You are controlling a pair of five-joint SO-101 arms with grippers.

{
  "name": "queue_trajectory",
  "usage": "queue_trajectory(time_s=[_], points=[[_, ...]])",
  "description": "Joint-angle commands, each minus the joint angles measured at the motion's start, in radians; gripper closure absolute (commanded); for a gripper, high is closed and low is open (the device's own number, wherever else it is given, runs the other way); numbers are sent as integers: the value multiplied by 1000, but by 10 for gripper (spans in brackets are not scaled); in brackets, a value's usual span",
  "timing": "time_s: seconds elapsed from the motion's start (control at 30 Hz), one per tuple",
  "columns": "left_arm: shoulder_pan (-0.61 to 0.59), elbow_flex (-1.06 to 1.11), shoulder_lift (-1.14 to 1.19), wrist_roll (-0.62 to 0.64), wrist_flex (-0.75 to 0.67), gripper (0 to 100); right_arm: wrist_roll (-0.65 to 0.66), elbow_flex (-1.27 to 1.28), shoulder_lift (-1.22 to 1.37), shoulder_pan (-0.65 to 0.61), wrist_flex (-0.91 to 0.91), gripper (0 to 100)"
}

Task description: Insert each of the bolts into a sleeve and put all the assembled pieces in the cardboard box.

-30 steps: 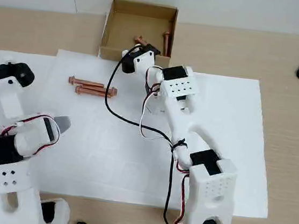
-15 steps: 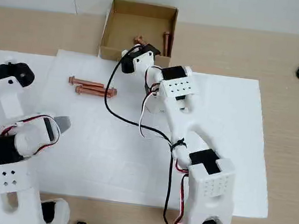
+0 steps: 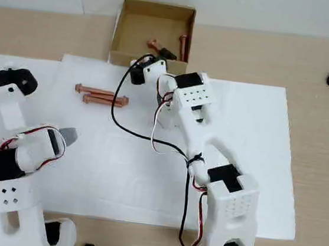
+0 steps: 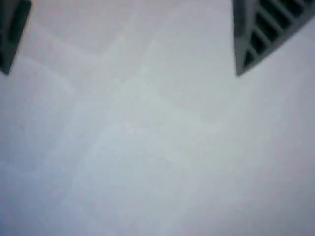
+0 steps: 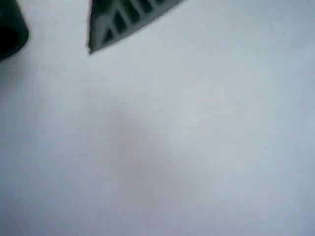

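- Two copper bolts [image 3: 154,44] lie in the cardboard box [image 3: 134,35].
- Three bolts [image 3: 97,90] lie on the white sheet [image 3: 117,174].
- Left gripper [image 4: 123,73] is wide open, and right gripper [image 5: 56,49] is a little open; both empty.

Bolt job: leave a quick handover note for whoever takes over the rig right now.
Left gripper: open, empty, over the sheet.
Right gripper: open, empty, also over a white surface.
Box: two copper pieces lie inside; I cannot tell whether they are sleeved.
Three bolts lie side by side on the sheet, in front of the box and to its left.
Done: two pieces boxed.
Left: sleeve the three bolts, then box them.
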Motion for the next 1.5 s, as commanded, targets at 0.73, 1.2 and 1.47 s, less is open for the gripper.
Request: queue_trajectory(time_s=[0.73, 1.2, 1.47], points=[[-2, -2, -6, 3, 3, 727, 2, 8, 16, 1, 53, 992], [2, -110, -5, 5, 38, 826, 2, -322, -124, 4, 366, 995], [57, -254, -3, 5, 37, 881, -77, -319, -257, 24, 392, 995]])
